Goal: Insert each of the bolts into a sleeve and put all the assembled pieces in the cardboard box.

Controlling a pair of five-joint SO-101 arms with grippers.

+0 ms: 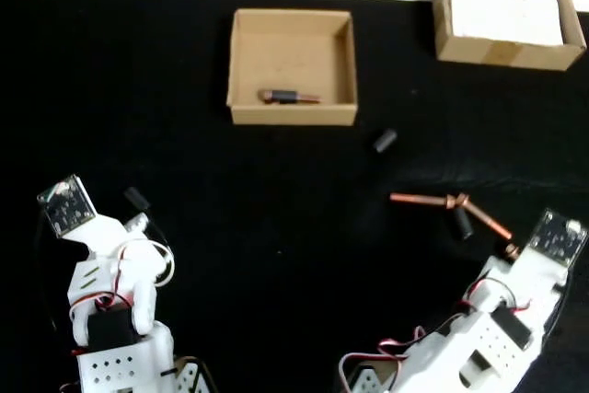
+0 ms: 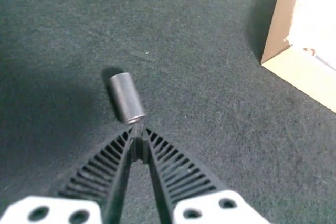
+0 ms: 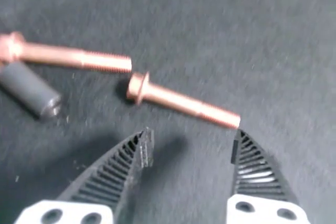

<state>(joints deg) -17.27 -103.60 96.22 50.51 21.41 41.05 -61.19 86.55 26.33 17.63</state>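
Beside sleeve [image 2: 127, 98]: left hand [image 2: 137, 141] clenched | right hand [image 3: 191, 141] released, bolt [image 3: 181, 100] just ahead | second bolt [image 3: 73, 56] cut off

Assembled piece [image 1: 290, 97] in cardboard box [image 1: 293, 115]; loose sleeve [image 1: 386, 141] right-front of box; bolts [image 1: 423, 200] farther front-right (another sleeve [image 1: 463, 224] beside them).

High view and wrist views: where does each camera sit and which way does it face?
High view: fixed overhead, looking down on table, cardboard box, both arms.
Left wrist view: on left wrist, facing shut left fingers, sleeve.
Right wrist view: on right wrist, facing open right fingers, two bolts.
Shared: high and right wrist views show those bolts.
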